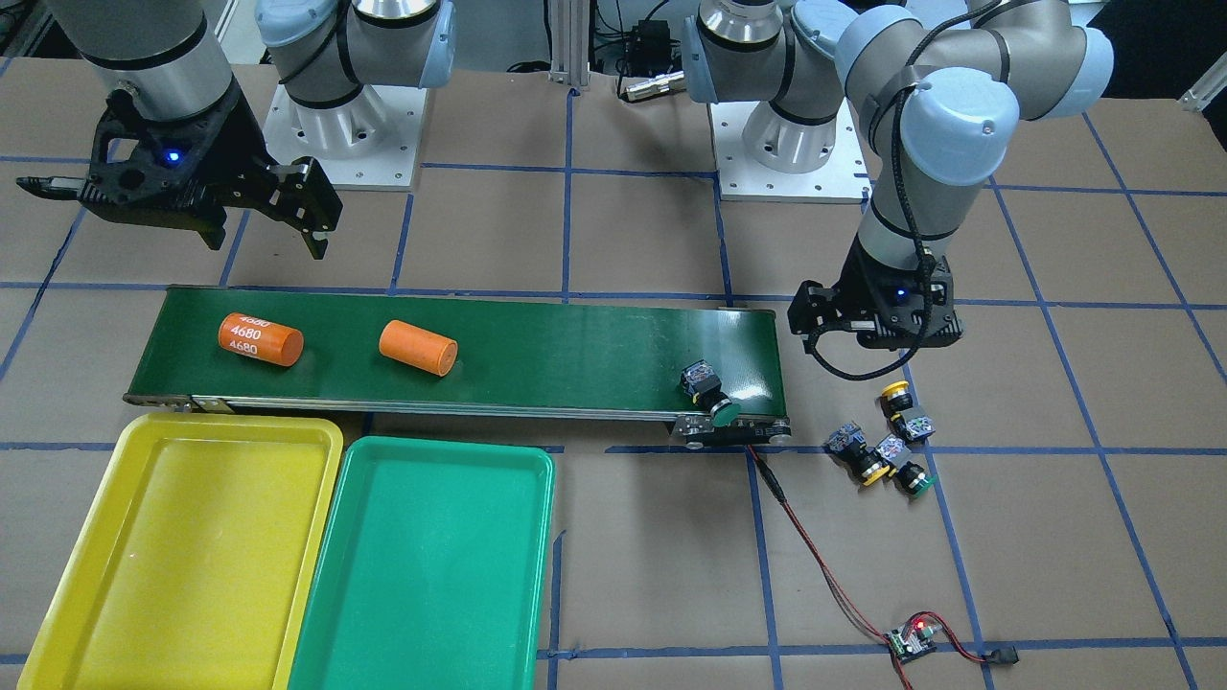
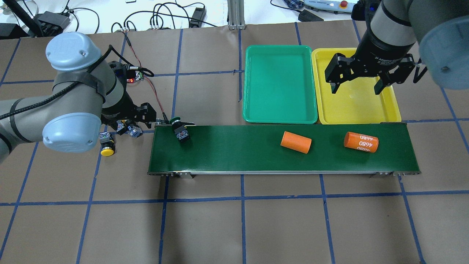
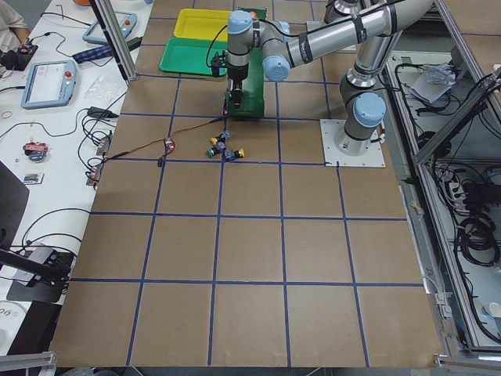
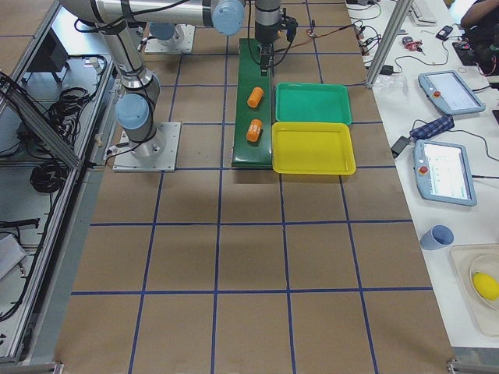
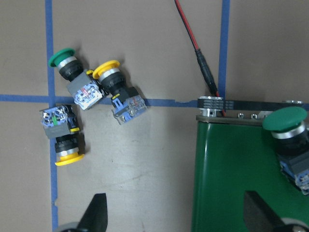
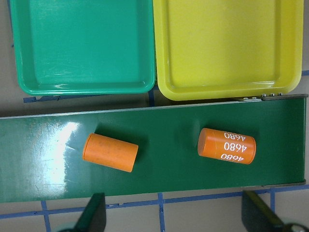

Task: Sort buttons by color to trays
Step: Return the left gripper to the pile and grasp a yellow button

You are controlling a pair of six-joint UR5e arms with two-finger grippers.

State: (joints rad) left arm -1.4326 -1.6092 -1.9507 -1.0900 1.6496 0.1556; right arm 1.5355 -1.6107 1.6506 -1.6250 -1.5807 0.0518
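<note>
One green button (image 1: 707, 395) lies on its side on the belt (image 1: 537, 359), right at one end, with its cap at the belt's edge. Three more lie on the table (image 1: 633, 575) just past that end, close together. These are a second green button (image 5: 75, 79) touching a yellow button (image 5: 118, 89), and the other yellow button (image 5: 63, 137) just beside them. The left gripper (image 5: 176, 220) hangs over that end of the belt, between the belt and those three. Its fingers are spread wide and hold nothing. Toward the belt's other end lie a plain can (image 1: 418, 347) and a 4680 can (image 1: 261, 339), both orange. The right gripper (image 2: 357, 87) hangs high above that end, also spread wide and holding nothing. The yellow tray (image 1: 144, 594) and green tray (image 1: 431, 585) sit side by side along the belt's long edge there, on the side away from the robot.
</note>
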